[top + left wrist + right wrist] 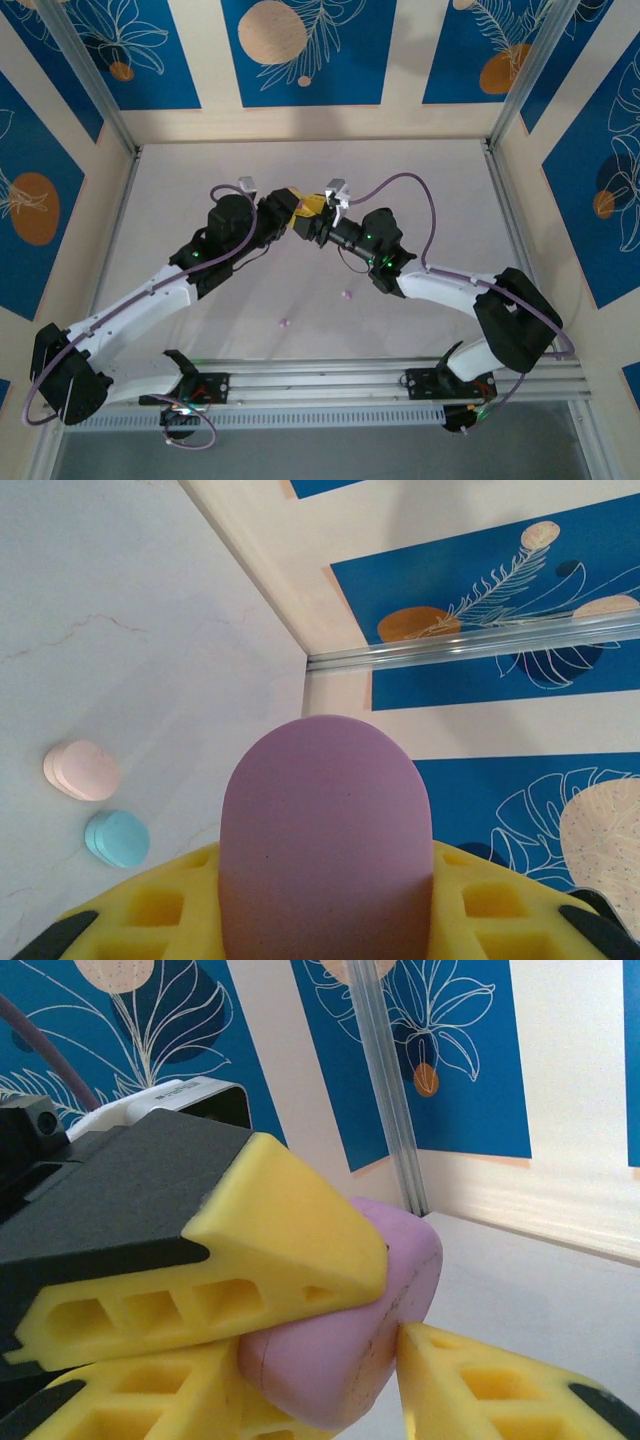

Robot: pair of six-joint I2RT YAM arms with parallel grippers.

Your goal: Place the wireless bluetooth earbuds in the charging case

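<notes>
The left gripper [325, 905] is closed on the purple charging case [325, 830], holding its near end between yellow foam fingers [150, 905]. In the left wrist view the case's long axis runs straight out along those fingers, with its rounded end pointing away from the wrist toward the corner of the enclosure. The case is held up off the table [420, 200], and its lid looks closed. In the top view the two arms meet nose to nose over the middle of the table, the left gripper [292, 203] touching or just beside the right gripper [316, 210]. In the right wrist view the case [345, 1345] lies tilted, with a left-gripper finger [270, 1230] pressed on top of it. The right gripper [330, 1360] is partly open, with one finger on each side of the case's free end. Both fingers are at its surface, but whether they squeeze it I cannot tell. A purple earbud [347, 295] lies on the table in front of the right arm. A second purple earbud [284, 323] lies nearer the bases, well apart from the first. Both are too small to tell which way they point. A pink case [82, 770] and a blue case [117, 838] lie flat on the table, near each other.
</notes>
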